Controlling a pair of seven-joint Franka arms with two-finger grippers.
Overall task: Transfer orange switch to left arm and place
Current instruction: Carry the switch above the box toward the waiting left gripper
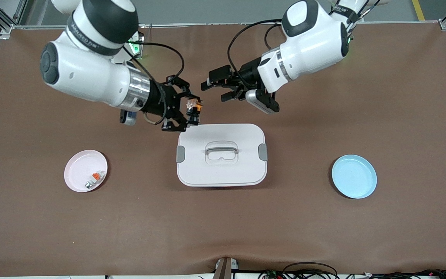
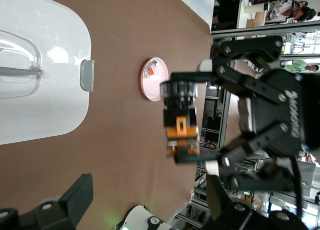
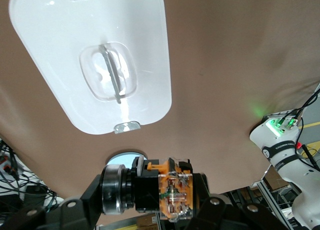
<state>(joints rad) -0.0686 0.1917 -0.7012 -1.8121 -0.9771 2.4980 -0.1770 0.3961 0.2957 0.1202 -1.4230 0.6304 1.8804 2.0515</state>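
Observation:
The orange switch (image 1: 194,107) is a black cylinder with an orange and clear end. My right gripper (image 1: 191,112) is shut on it, up in the air over the table just off the white box's (image 1: 221,170) edge nearest the robots. In the right wrist view the switch (image 3: 172,195) lies crosswise between the fingers of the right gripper (image 3: 147,194), with the box (image 3: 60,64) below. My left gripper (image 1: 216,90) stands open a short way from the switch, pointing at it. The left wrist view shows the switch (image 2: 180,117) ahead of the left gripper (image 2: 147,202).
A pink plate (image 1: 76,170) toward the right arm's end holds a small grey-white piece with an orange tab (image 1: 96,177). A blue plate (image 1: 354,176) lies toward the left arm's end. The box has grey side latches (image 1: 180,154) and a recessed lid handle (image 1: 221,149).

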